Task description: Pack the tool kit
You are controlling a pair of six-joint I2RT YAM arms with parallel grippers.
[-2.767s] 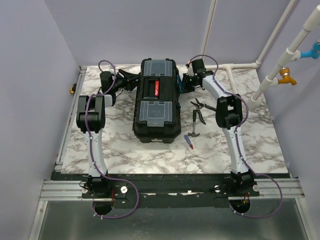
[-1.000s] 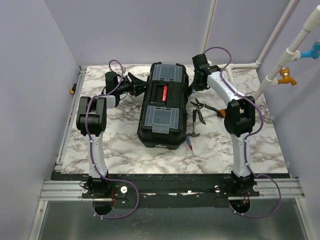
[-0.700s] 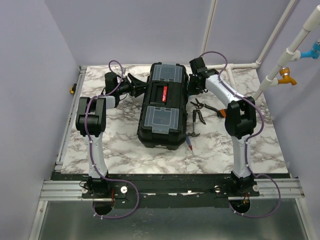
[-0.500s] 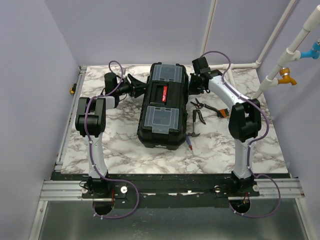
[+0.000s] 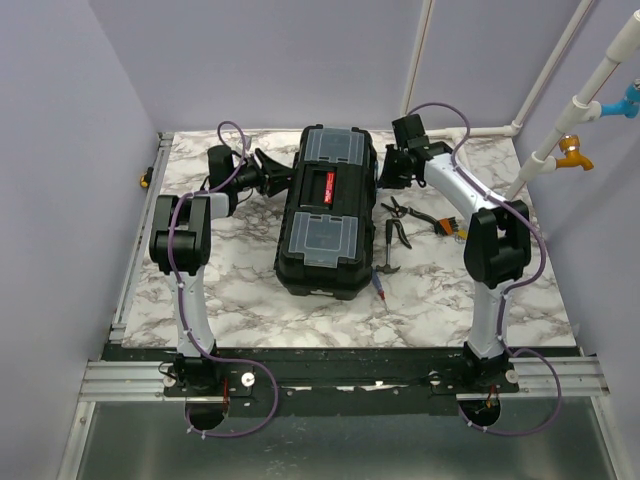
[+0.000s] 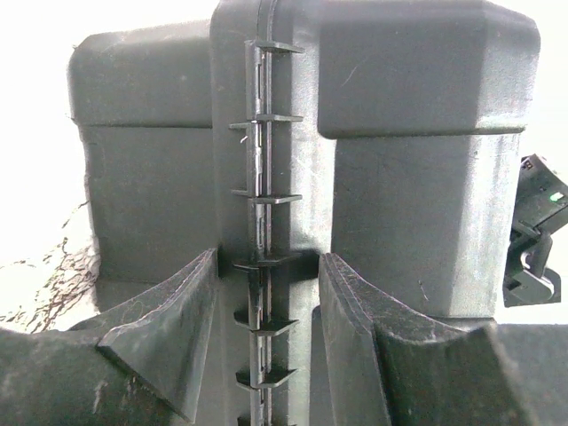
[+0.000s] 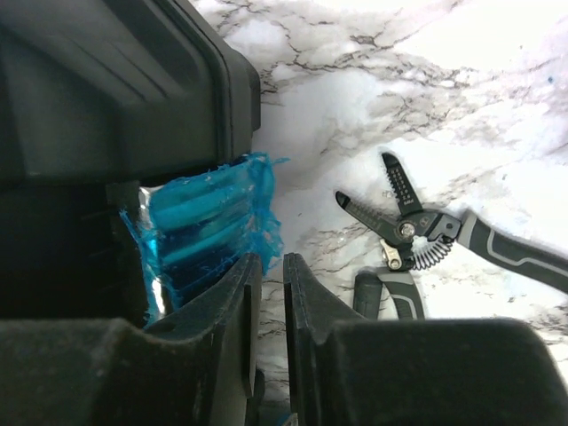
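The left end effector (image 6: 266, 293) stands half spread, its fingers (image 6: 173, 324) flanking the ribbed rear seam of the closed toolbox (image 5: 325, 208) directly ahead. The right end effector (image 7: 269, 297) shows only a narrow gap, its tips beside the teal latch (image 7: 204, 226); wire strippers (image 7: 426, 232) lie on the desk (image 5: 250, 290) to its right.

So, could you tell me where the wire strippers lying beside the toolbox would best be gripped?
Probably across the pivot of the wire strippers, coming straight down from above. They lie flat on the marble table, jaws towards the toolbox, and the splayed handles look too wide to span.
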